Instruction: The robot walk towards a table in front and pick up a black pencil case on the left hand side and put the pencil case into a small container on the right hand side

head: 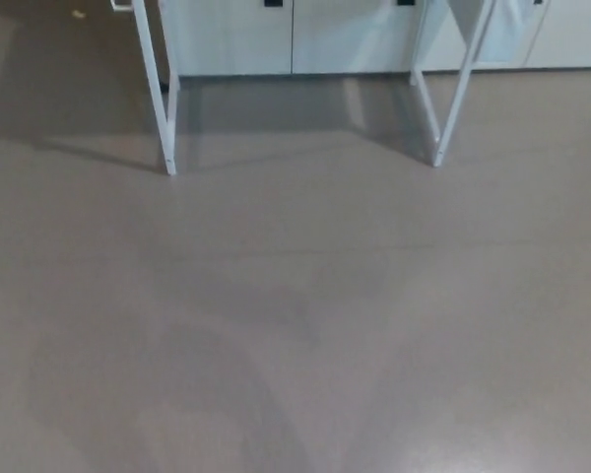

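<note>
Only the white legs of the table show, at the top of the head view: a left leg (158,89) and a right leg (455,94). The tabletop is cut off by the upper edge. Neither the black pencil case nor the small container is in sight. Neither of my hands, nor any part of my arms, shows in the picture.
A grey-brown floor (295,315) fills most of the view between me and the table legs. White cabinet fronts (276,39) stand behind the table. A soft shadow (177,394) lies on the floor at the lower left.
</note>
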Robot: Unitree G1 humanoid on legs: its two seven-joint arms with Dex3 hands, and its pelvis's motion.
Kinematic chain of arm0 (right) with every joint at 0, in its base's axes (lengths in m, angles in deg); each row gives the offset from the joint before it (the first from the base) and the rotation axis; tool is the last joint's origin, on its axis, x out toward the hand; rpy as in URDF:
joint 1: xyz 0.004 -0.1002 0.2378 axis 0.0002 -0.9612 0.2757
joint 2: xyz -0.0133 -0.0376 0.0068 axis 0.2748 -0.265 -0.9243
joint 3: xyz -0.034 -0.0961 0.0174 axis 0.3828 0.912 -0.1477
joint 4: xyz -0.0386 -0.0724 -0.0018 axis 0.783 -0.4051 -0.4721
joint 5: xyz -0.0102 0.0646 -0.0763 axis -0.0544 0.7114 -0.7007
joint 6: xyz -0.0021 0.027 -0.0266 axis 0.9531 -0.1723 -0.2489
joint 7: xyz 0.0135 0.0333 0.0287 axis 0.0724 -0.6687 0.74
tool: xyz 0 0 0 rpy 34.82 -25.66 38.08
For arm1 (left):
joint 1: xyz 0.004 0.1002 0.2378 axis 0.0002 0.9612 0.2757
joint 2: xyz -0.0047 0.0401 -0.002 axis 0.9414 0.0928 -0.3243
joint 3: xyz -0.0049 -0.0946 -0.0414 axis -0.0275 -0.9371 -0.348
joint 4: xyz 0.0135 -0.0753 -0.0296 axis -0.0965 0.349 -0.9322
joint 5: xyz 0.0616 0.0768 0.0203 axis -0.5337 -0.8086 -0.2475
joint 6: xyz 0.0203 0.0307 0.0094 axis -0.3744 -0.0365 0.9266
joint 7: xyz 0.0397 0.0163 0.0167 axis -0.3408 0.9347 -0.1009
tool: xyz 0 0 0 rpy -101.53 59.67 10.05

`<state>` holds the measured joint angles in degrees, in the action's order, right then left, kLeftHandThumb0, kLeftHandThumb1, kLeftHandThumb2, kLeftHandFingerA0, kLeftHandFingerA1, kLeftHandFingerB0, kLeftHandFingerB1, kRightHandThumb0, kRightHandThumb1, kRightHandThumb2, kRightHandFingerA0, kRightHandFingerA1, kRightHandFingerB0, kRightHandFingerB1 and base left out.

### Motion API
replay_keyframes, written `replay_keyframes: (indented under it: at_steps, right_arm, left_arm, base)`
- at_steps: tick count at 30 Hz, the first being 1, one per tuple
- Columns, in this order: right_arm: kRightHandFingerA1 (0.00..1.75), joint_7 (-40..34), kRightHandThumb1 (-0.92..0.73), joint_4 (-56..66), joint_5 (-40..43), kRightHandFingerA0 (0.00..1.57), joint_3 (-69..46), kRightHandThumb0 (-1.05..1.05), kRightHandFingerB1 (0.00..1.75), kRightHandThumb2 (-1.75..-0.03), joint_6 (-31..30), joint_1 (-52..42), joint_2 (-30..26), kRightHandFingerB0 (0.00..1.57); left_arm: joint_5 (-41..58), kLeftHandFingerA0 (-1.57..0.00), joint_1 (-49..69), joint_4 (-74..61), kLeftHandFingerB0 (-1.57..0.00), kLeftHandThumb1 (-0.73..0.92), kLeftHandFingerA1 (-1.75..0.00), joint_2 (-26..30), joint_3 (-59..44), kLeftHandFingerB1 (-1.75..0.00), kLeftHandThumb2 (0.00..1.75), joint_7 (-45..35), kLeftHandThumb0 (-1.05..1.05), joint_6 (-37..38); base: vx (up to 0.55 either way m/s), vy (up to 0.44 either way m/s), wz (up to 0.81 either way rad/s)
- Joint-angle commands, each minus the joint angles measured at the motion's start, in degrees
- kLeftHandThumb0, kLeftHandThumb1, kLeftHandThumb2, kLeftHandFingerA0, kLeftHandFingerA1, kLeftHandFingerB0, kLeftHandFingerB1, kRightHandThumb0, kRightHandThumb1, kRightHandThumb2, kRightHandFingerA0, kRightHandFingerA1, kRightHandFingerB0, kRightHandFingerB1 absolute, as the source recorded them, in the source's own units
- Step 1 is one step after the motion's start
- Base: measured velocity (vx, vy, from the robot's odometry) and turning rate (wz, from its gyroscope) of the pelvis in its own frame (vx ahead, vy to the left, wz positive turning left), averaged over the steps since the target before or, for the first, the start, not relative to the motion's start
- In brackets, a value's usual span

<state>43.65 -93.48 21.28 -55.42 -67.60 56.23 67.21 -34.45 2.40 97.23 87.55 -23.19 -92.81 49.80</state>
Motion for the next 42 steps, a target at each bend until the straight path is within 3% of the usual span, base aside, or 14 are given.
replay_keyframes:
  at_steps: [1, 2, 3, 7, 17, 18, 19, 22, 23, 27, 32, 36, 37, 42]
  right_arm:
    - [0.49, -0.7, -0.49, 0.1, -0.2, 0.0, -0.2, -0.37, 0.5, -1.06, -0.6, 0.4, -1.2, 0.0]
    - [0.45, -0.6, -0.63, 0.4, -0.2, 0.09, -0.1, -0.74, 0.33, -0.95, -0.6, 0.3, -1.3, 0.04]
    - [0.49, -0.6, -0.5, 0.4, -0.2, 0.0, 0.0, -0.37, 0.5, -1.06, -0.7, 0.3, -1.3, 0.0]
    - [0.49, -0.9, -0.52, 0.3, -0.4, 0.0, 0.3, -0.36, 0.5, -1.07, -0.9, 0.6, -1.5, 0.0]
    - [0.5, 0.2, -0.49, 2.1, 0.9, 0.0, -0.4, -0.37, 0.5, -1.05, -2.9, 1.6, -1.8, 0.0]
    - [0.45, 0.2, -0.61, 1.0, 1.1, 0.09, -0.6, -0.73, 0.35, -0.92, -2.4, 2.1, -1.6, 0.04]
    - [0.45, 0.4, -0.61, -0.6, 1.3, 0.09, -0.8, -0.75, 0.32, -0.93, -1.3, 2.5, -1.6, 0.04]
    - [0.44, 0.9, -0.61, 0.4, 1.5, 0.08, -1.0, -0.73, 0.32, -0.92, -1.0, 1.3, -1.7, 0.04]
    - [0.49, 0.5, -0.5, 0.9, 1.0, 0.0, -0.8, -0.36, 0.49, -1.06, -0.7, 0.9, -1.8, 0.0]
    - [0.5, -0.3, -0.49, 0.2, -0.1, 0.0, -0.4, -0.37, 0.5, -1.05, 0.9, 0.8, -2.0, 0.0]
    - [0.49, 0.6, -0.5, 3.9, 1.0, 0.0, -0.7, -0.36, 0.5, -1.05, -2.1, -0.6, -1.7, 0.0]
    - [0.49, -0.2, -0.49, 1.8, 0.0, 0.0, -0.7, -0.37, 0.5, -1.05, 0.9, -2.0, -2.1, 0.0]
    - [0.44, 0.1, -0.61, 2.1, 0.2, 0.09, -0.7, -0.73, 0.34, -0.92, 0.9, -2.6, -2.2, 0.05]
    - [0.44, 0.5, -0.61, 3.0, 0.4, 0.09, -0.8, -0.73, 0.35, -0.92, -0.1, -3.7, -2.2, 0.04]
  left_arm:
    - [-1.0, -0.24, -0.7, 0.2, -0.19, 0.7, -0.36, 0.6, 0.8, -0.3, 0.62, 0.9, -0.51, 0.8]
    - [-0.4, -0.23, -0.7, 0.2, -0.2, 0.7, -0.36, 0.4, 0.7, -0.3, 0.62, 0.6, -0.49, 0.7]
    - [-0.2, -0.23, -0.6, -0.1, -0.19, 0.71, -0.35, 0.3, 0.6, -0.29, 0.63, 0.6, -0.48, 0.5]
    - [-0.6, -0.25, 0.2, -1.9, -0.2, 0.71, -0.34, 0.3, 0.9, -0.3, 0.62, 1.0, -0.49, -0.2]
    - [1.2, -0.24, -1.0, -4.9, -0.2, 0.72, -0.35, -0.4, 0.9, -0.29, 0.63, 0.1, -0.41, -3.1]
    - [1.1, -0.24, -1.2, -4.7, -0.2, 0.72, -0.34, -0.4, 0.9, -0.29, 0.63, 0.1, -0.41, -3.2]
    - [0.8, -0.23, -1.7, -4.1, -0.2, 0.72, -0.38, -0.2, 1.1, -0.3, 0.63, 0.0, -0.44, -3.0]
    - [0.5, -0.22, -2.7, -2.6, -0.2, 0.72, -0.41, 0.2, 1.5, -0.3, 0.63, -0.5, -0.43, -2.3]
    - [0.6, -0.21, -3.1, -1.9, -0.19, 0.73, -0.41, 0.4, 1.6, -0.3, 0.63, -1.0, -0.44, -2.0]
    - [0.2, -0.22, -2.8, -2.5, -0.19, 0.73, -0.37, 0.6, 2.2, -0.29, 0.63, -1.4, -0.44, -1.8]
    - [-0.6, -0.23, -3.0, -1.9, -0.19, 0.73, -0.38, 0.8, 2.5, -0.3, 0.63, -0.6, -0.44, -0.5]
    - [-0.5, -0.21, -2.2, -0.8, -0.18, 0.72, -0.38, 0.8, 3.1, -0.3, 0.63, -1.3, -0.46, 0.2]
    - [-0.4, -0.22, -1.7, -1.0, -0.18, 0.73, -0.37, 0.8, 3.2, -0.3, 0.63, -1.4, -0.44, 0.3]
    - [0.6, -0.21, -0.5, -1.7, -0.17, 0.73, -0.34, 0.3, 3.0, -0.29, 0.62, -1.7, -0.41, -0.2]
  base:
    - [0.47, -0.037, 0.58]
    - [0.46, -0.033, 0.45]
    - [0.43, -0.079, 0.14]
    - [0.34, 0.002, 0.0]
    - [0.42, 0.177, -0.36]
    - [0.37, 0.173, -0.21]
    - [0.34, 0.153, -0.09]
    - [0.34, 0.101, 0.04]
    - [0.36, 0.024, 0.12]
    - [0.38, -0.021, 0.2]
    - [0.58, -0.041, 0.39]
    - [0.61, -0.003, 0.1]
    - [0.44, -0.042, -0.06]
    - [0.44, 0.066, -0.25]
